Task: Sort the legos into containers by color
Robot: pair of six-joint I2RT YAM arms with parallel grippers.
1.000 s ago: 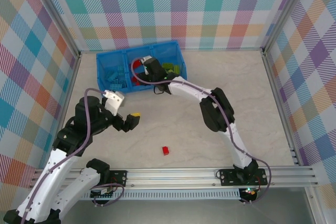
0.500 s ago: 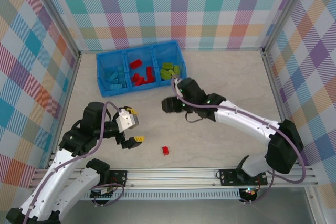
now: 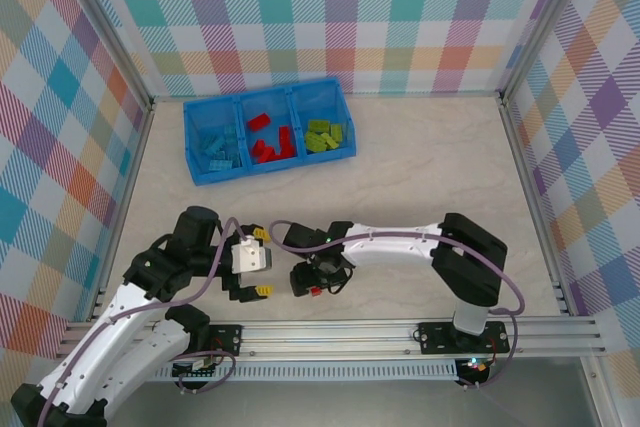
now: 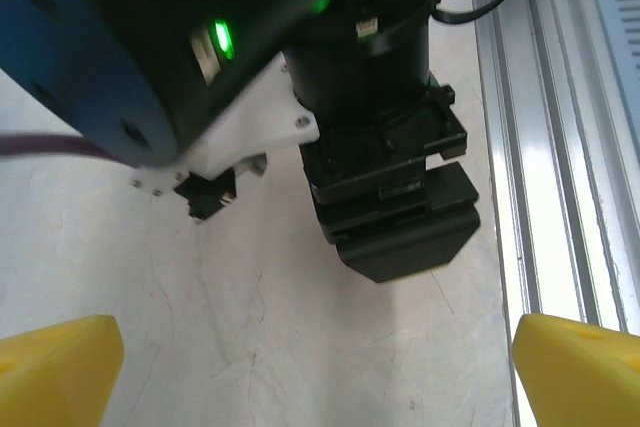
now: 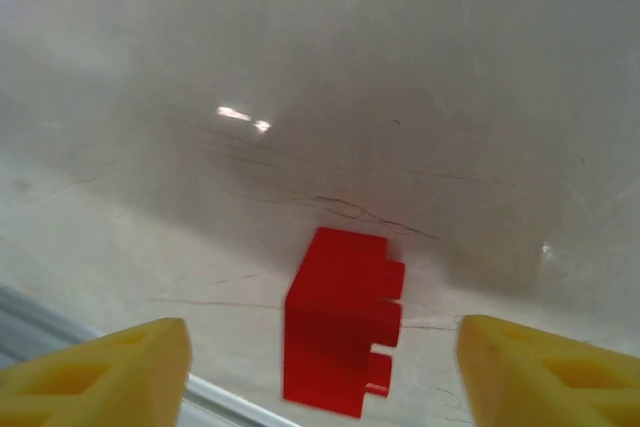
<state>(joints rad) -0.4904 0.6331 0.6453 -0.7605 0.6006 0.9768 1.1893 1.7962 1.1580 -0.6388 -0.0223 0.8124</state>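
No writing, label, brand mark or number can be read on anything in these views.

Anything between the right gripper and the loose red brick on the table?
Nothing visible. The red brick lies on bare table, framed by the open fingertips of the right gripper. The left gripper sits close beside, not between them.
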